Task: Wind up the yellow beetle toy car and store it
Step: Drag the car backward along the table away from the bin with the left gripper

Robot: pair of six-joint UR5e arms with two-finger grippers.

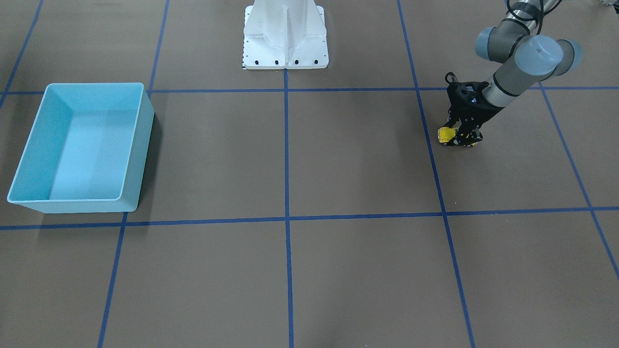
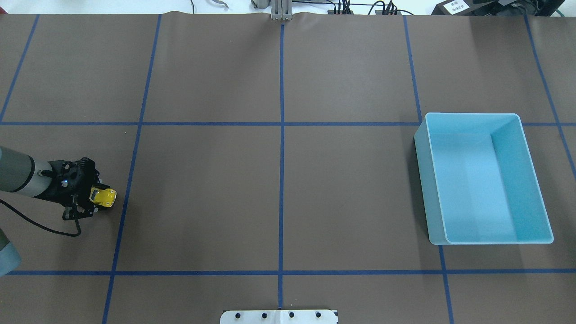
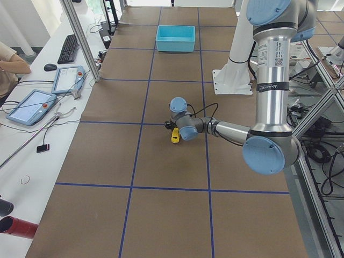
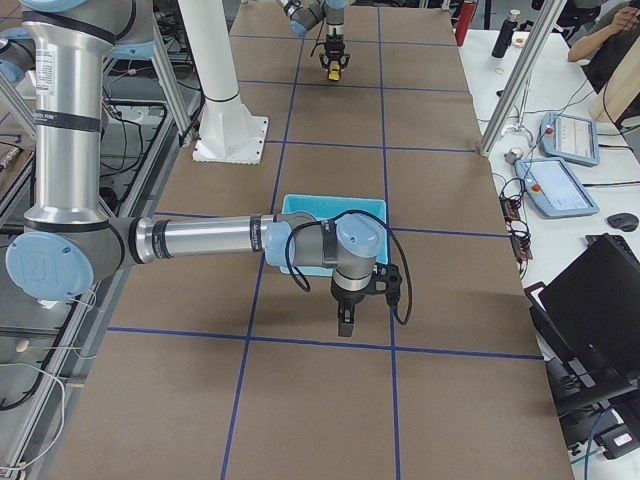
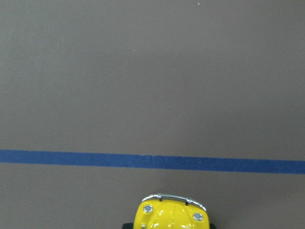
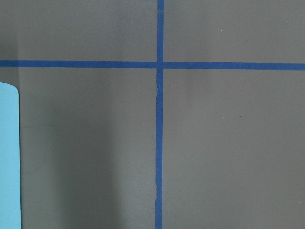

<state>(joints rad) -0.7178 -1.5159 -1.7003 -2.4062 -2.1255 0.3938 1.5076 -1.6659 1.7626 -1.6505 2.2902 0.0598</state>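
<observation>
The yellow beetle toy car [image 2: 104, 197] sits low at the table's left side, between the fingers of my left gripper [image 2: 95, 199]. The gripper is shut on it, next to a blue tape line. The car also shows in the front view [image 1: 446, 135], with the left gripper [image 1: 459, 137] around it. In the left wrist view only the car's front end [image 5: 172, 215] with its chrome bumper shows at the bottom edge. My right gripper [image 4: 345, 322] shows only in the exterior right view, hanging over the table near the bin; I cannot tell if it is open.
An empty light blue bin [image 2: 423, 180] stands on the table's right side, far from the car; its rim shows in the front view [image 1: 140, 145] and its corner in the right wrist view [image 6: 8, 157]. Blue tape lines grid the brown table. The robot's white base [image 1: 285, 43] stands at mid-table.
</observation>
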